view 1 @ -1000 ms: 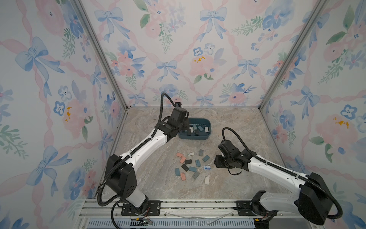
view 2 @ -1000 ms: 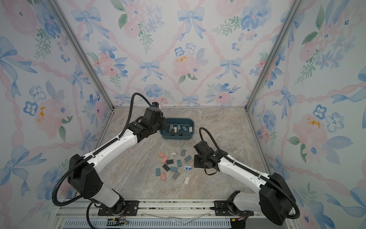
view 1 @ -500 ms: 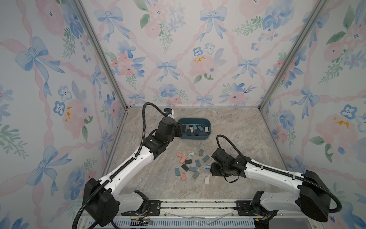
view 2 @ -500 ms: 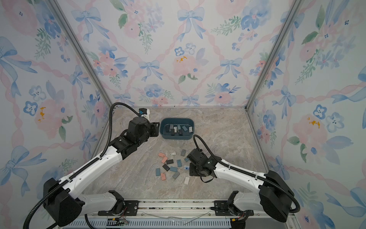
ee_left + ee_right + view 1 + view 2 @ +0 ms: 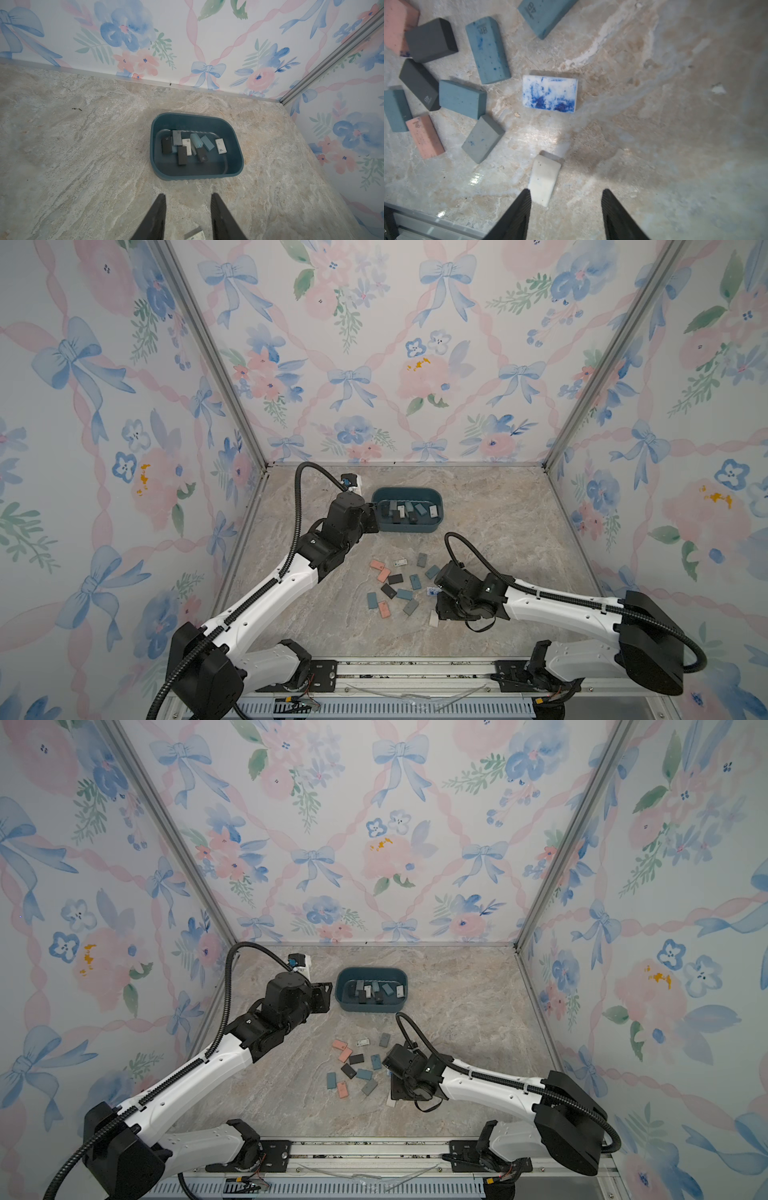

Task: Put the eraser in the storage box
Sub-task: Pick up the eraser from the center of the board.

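Hovering over the white eraser on the table, the right gripper stands open and empty. Step in hand, as judged: pick. The eraser lies off-centre, beside 1 jaw. Next: centre, descend, close. The left gripper, parted and empty, faces the storage box, well apart from this eraser.

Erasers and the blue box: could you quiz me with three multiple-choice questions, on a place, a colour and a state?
1. Where is the storage box? A) by the front rail B) toward the back wall C) atop the loose erasers
2. The stained white eraser is smeared: A) blue B) red C) green
3. The right fingers are: A) clamped on an eraser B) apart, gripping nothing C) inside the box

B, it sits nearest that wall; A, blue smears cover it; B, a wide gap separates them.
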Motion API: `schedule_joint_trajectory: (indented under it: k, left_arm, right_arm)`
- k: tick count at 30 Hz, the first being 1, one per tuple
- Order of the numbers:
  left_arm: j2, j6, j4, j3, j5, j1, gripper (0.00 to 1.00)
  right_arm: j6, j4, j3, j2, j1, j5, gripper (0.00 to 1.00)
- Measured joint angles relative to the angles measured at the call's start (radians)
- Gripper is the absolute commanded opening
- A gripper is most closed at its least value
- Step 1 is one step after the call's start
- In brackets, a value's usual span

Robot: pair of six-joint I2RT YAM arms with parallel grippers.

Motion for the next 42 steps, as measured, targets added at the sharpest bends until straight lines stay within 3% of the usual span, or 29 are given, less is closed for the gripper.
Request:
schedule_joint_trajectory:
  k: [23, 42]
  left_arm:
    - [-0.004, -0.007, 0.006, -0.022, 0.001, 0.0, 0.39]
    - [-0.003, -0.007, 0.006, -0.022, 0.001, 0.0, 0.39]
  right_arm:
    - [-0.013, -0.002, 0.076, 0.154, 0.05, -0.029, 0.63]
    - [-0.024, -0.009, 0.091, 0.206, 0.064, -0.06, 0.56]
